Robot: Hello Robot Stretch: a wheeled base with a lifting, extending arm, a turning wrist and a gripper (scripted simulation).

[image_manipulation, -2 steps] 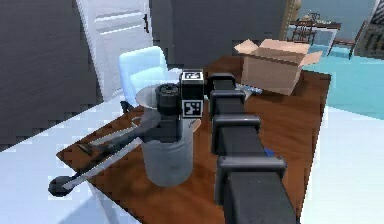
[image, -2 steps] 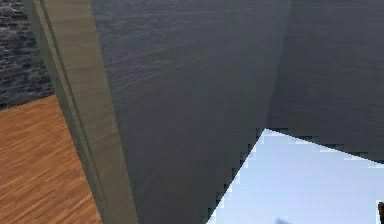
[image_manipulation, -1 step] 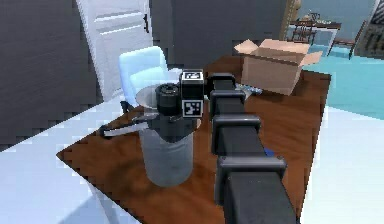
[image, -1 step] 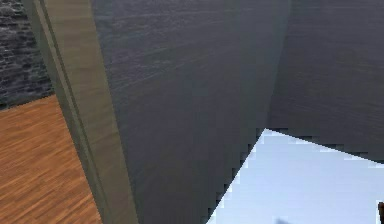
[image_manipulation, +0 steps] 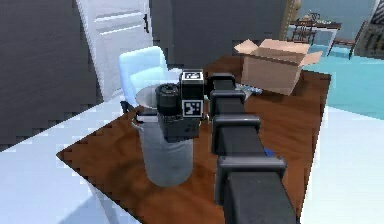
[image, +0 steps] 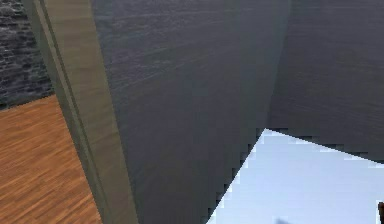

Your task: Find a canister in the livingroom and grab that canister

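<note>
The canister (image_manipulation: 168, 160) is a grey upright cylinder. It stands on the brown wooden table (image_manipulation: 300, 125), near the table edge toward the arm side view's left. The gripper (image_manipulation: 148, 112) is at the canister's top; whether it touches the canister or is only above it cannot be told. Whether the gripper holds anything also cannot be told, because the canister rests on the table directly behind it. The arm (image_manipulation: 240, 150), a dark square bar, reaches from the bottom edge across the table.

A pale blue chair (image_manipulation: 145, 68) stands just behind the canister. An open cardboard box (image_manipulation: 270, 62) sits on the table to the right, well apart from the canister. A white door (image_manipulation: 115, 35) lies beyond the chair.

In the forward view, a dark grey wall (image: 200, 90) is close ahead. A tan door frame (image: 85, 110) runs along its left side, with wooden floor (image: 40, 160) beyond.
</note>
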